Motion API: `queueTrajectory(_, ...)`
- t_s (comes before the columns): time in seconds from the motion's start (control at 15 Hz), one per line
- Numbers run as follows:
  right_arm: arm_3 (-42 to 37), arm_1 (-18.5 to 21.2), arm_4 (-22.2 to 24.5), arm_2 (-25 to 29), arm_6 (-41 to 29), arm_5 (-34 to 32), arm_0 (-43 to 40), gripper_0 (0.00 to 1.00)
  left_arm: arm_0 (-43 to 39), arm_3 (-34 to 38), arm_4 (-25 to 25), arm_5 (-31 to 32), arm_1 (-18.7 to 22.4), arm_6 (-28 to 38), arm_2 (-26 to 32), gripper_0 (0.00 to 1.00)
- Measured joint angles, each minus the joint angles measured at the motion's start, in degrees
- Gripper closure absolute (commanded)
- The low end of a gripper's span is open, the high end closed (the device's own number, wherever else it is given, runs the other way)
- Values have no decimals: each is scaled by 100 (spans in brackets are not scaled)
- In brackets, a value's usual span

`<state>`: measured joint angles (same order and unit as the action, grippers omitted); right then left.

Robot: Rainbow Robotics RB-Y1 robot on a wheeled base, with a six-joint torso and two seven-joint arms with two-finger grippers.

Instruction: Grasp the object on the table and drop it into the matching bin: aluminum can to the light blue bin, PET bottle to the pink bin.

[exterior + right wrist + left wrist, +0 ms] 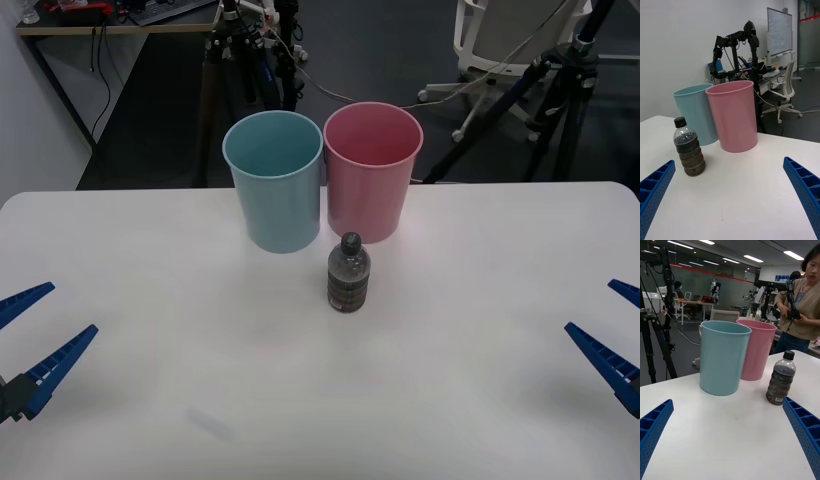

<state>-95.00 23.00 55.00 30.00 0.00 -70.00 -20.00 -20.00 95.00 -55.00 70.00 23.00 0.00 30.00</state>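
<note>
While nothing is gripped yet, the scene reads as follows.

Bottle: the small clear bottle (pixel 348 273) with dark contents and a dark cap stands upright on the white table (pixel 150 380), just in front of the two bins and about level with the seam between them.

Bins: the light blue bin (pixel 274 180) and the pink bin (pixel 371 170) stand side by side at the far edge of the table, touching or nearly so, both upright with open mouths.

Left gripper: the left gripper (pixel 28 338) hangs high over the near left of the table, well apart from the bottle, fingers spread wide and holding nothing.

Right gripper: the right gripper (pixel 618 338) sits at the near right edge, likewise wide apart, empty and well clear of the bottle.

Step in hand: by my reading, the very start; the reach has not begun.

Next move: one arm should travel in to the bottle, straddle its body with the open fingers, close, lift, and carry it over the pink bin. Either arm looks about equally placed.
</note>
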Motion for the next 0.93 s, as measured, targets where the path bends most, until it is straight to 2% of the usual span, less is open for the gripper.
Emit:
queueTrajectory(0.27,183,-163,-82,64,13,21,128,0,0,0,0,0,0,0,0,0)
queueTrajectory(0.73,188,-109,-187,5,147,-14,11,0,0,-1,-1,0,0,0,0,0)
queueTrajectory(0.93,135,-87,-184,-158,692,-56,-199,0,0,-1,-1,0,0,0,0,0)
